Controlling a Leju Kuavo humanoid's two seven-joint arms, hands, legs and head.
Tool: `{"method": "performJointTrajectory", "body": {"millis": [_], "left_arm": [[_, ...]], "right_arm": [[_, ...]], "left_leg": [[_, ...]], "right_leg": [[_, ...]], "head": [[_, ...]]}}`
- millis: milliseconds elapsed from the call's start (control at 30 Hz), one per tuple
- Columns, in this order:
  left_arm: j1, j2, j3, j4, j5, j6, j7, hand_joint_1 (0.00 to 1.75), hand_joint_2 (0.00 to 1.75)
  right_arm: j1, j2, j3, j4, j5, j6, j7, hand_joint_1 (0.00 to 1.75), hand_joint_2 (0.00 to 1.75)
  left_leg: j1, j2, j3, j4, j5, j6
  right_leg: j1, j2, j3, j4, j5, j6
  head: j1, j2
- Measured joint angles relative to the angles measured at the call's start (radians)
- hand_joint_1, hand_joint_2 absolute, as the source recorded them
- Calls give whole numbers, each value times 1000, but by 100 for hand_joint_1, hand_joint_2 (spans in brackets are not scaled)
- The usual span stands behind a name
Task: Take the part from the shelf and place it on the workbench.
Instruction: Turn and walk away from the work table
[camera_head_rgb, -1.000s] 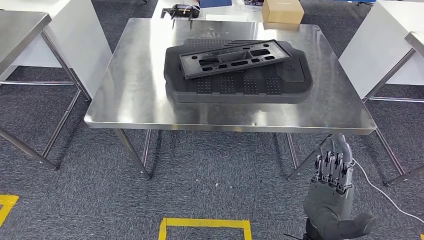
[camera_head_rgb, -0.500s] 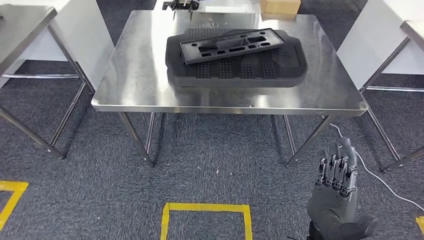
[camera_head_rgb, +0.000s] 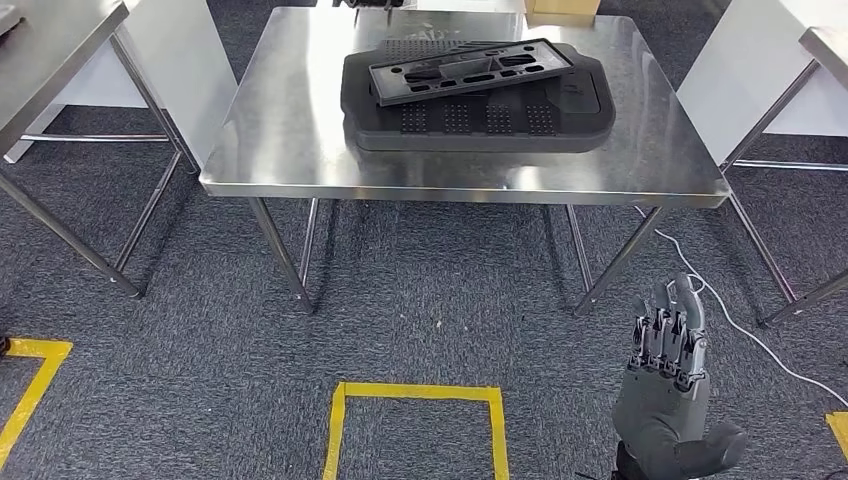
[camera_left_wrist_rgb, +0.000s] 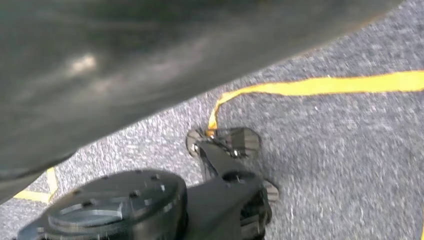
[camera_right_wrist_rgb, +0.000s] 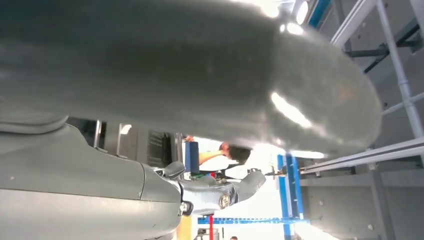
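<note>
Steel workbench (camera_head_rgb: 290, 150) on grey carpet (camera_head_rgb: 420, 320)

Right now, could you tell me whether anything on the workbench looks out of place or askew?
Yes: the flat black part lies skewed on top of the larger black part, turned at an angle to its edges rather than lined up with it. Both rest fully on the steel workbench. Nothing looks spilled or damaged.

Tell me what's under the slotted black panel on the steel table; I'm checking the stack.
The slotted panel lies tilted on a larger black tray-like part. Whatever it covers there is hidden.
</note>
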Motion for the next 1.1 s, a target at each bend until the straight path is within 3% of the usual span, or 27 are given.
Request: {"method": "performJointTrajectory", "body": {"millis": [67, 133, 200, 233, 267, 333, 400, 467, 533, 567, 633, 700, 733, 767, 800, 867, 933, 1033, 1100], "left_arm": [[-1, 1, -2, 0, 0, 0, 0, 0, 0], [-2, 1, -4, 0, 0, 0, 0, 0, 0], [-2, 1, -5, 0, 0, 0, 0, 0, 0], [-2, 1, -5, 0, 0, 0, 0, 0, 0], [-2, 1, -5, 0, 0, 0, 0, 0, 0], [-2, 1, -5, 0, 0, 0, 0, 0, 0], [-2, 1, -5, 0, 1, 0, 0, 0, 0], [-2, 0, -5, 0, 1, 1, 1, 0, 0], [-1, 0, -5, 0, 2, 2, 1, 0, 0], [0, 0, -5, 0, 2, 2, 1, 0, 0], [1, 0, -5, 0, 2, 3, 1, 0, 0], [2, 0, -5, 0, 4, 4, 2, 0, 0], [3, 0, -5, 0, 5, 4, 2, 0, 0], [3, 0, -5, 0, 6, 5, 2, 0, 0], [3, -1, -5, 0, 7, 5, 2, 0, 0], [3, 0, -5, 0, 8, 6, 3, 0, 0], [1, 0, -5, 0, 8, 6, 3, 0, 0], [2, -1, -7, 0, 8, 9, 3, 0, 0], [0, -2, -9, 0, 9, 12, 2, 0, 0]], "right_arm": [[0, 0, -1, 0, 3, -3, 0, 0, 0], [1, 0, -2, 0, 4, -6, 1, 0, 0], [1, 0, -2, 1, 4, -8, 2, 0, 0], [1, 0, -2, 2, 5, -8, 3, 0, 0], [1, 0, -2, 3, 7, -10, 5, 0, 0], [2, 0, -2, 4, 15, -16, 11, 0, 0], [3, 0, -2, 4, 27, -25, 17, 0, 0], [8, -1, -2, 4, 36, -34, 20, 0, 0], [14, -2, -2, 4, 41, -39, 21, 0, 0], [15, -2, -2, 4, 44, -42, 21, 0, 0], [18, -2, -2, 4, 56, -53, 21, 0, 0], [22, -2, -1, 6, 99, -90, 32, 0, 0], [24, -2, -1, 7, 132, -118, 41, 0, 0], [26, -3, 0, 9, 167, -146, 50, 0, 0], [28, -4, 1, 11, 193, -167, 56, 0, 0], [31, -5, 6, 12, 220, -189, 61, 0, 0], [32, -6, 10, 13, 230, -207, 65, 0, 0], [33, -14, 24, 16, 236, -258, 80, 0, 0], [34, -23, 34, 17, 234, -286, 83, 0, 0]], "left_leg": [[3, 1, -16, -6, 13, 22], [3, 4, -36, -8, 28, 41], [2, 6, -57, -8, 44, 48], [2, 8, -68, -8, 52, 48], [2, 8, -78, -8, 60, 47], [2, 9, -95, -7, 75, 43], [0, 8, -105, -8, 90, 33], [0, 7, -108, -12, 104, 22], [2, 6, -109, -14, 111, 10], [2, 6, -115, -1, 95, 5], [3, 6, -142, 84, 19, -1], [3, 6, -173, 212, -59, -3], [3, 6, -176, 250, -73, -4], [3, 6, -162, 252, -67, -4], [3, 7, -127, 213, -47, -2], [3, 6, -33, 77, -12, 3], [-2, 5, 15, -6, -3, 9], [-7, 6, 6, -21, 7, 26], [-4, 8, -10, -26, 24, 44]], "right_leg": [[-2, 3, -28, 36, -29, 4], [-5, 5, -71, 140, -97, -1], [-8, 6, -103, 253, -146, 2], [-8, 6, -101, 276, -149, 8], [-8, 6, -82, 264, -137, 17], [-9, 6, 6, 147, -98, 29], [-5, 7, 100, 10, -90, 22], [1, 9, 124, -40, -95, 7], [-1, 9, 114, -42, -83, -7], [-4, 8, 113, -45, -76, -16], [-8, 6, 108, -49, -61, -32], [-4, 5, 94, -46, -50, -39], [-3, 4, 87, -44, -46, -40], [-2, 4, 79, -40, -42, -39], [-2, 4, 72, -35, -40, -39], [-1, 4, 59, -24, -37, -36], [0, 4, 50, -15, -32, -28], [0, 5, 38, -10, -23, -9], [-1, 7, 14, 27, -53, -4]], "head": [[3, 0], [7, 0], [8, 0], [8, 0], [8, 0], [8, 0], [7, 0], [8, 0], [8, 0], [6, 0], [3, 0], [2, 0], [2, 0], [2, 0], [2, 0], [1, 0], [2, 0], [2, 0], [4, 0]]}}
